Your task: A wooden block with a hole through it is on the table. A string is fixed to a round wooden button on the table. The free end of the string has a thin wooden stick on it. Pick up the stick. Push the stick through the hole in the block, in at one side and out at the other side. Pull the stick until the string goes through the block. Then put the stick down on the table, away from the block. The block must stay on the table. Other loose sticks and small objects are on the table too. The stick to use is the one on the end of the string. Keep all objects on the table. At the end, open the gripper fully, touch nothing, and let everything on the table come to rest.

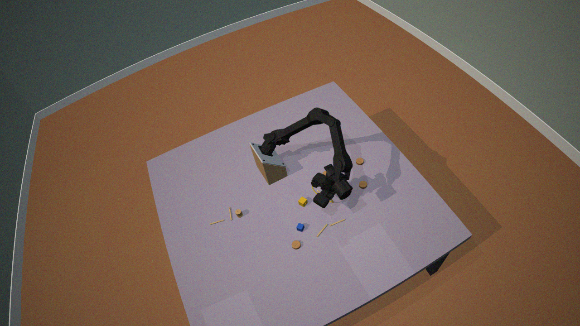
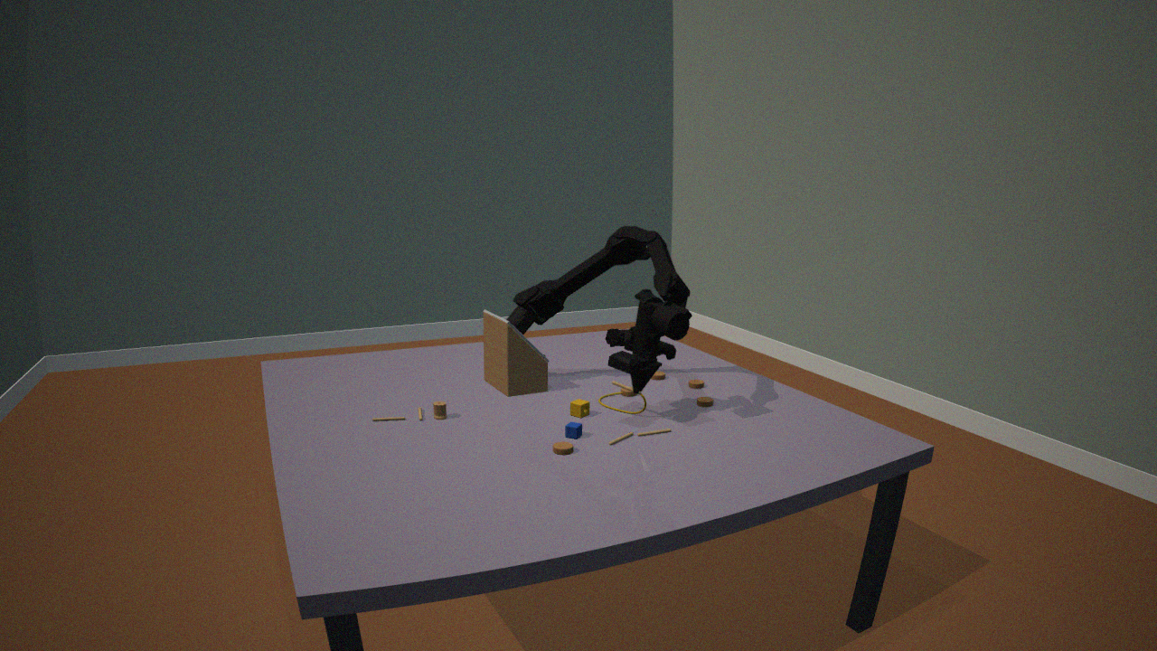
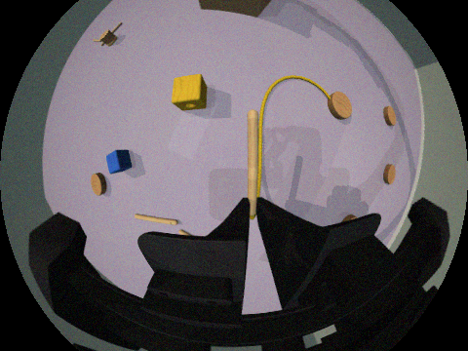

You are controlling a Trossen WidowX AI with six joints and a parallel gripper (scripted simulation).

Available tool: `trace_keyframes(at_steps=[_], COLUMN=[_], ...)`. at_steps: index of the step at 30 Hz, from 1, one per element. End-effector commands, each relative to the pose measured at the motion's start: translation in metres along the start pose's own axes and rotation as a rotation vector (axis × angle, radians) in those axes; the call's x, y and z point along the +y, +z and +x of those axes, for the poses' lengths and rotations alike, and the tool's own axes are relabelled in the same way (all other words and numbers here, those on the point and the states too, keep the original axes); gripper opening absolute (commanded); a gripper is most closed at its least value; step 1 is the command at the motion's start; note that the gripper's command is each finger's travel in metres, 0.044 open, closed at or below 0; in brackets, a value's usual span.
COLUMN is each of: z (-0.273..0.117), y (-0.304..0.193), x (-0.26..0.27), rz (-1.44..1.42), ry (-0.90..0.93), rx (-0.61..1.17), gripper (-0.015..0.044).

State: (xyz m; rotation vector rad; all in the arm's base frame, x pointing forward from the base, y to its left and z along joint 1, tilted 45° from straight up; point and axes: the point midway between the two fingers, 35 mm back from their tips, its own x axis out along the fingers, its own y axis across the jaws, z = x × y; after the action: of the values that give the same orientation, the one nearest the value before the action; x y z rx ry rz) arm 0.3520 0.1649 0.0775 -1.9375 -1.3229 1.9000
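Note:
The yellow block sits on the table; a round hole shows low on one face in the wrist view. My gripper is shut on the wooden stick, above the table and to the right of the block in the exterior view. The stick's free end points away from the fingers; its string end is between the fingertips. The yellow string runs in a slack loop to the round button and does not pass through the block. The fingertips are hidden in the top view.
A blue cube and a loose disc lie near the block. Loose sticks lie beyond. A small cylinder stands by two sticks. The arm's wedge stand is behind.

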Motion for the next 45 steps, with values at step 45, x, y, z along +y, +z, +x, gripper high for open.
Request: trace_keyframes(at_steps=[45], z=[-0.007], y=[-0.06], x=[0.013], rz=[0.012], ry=[-0.009], rx=[0.1], gripper=[0.0])
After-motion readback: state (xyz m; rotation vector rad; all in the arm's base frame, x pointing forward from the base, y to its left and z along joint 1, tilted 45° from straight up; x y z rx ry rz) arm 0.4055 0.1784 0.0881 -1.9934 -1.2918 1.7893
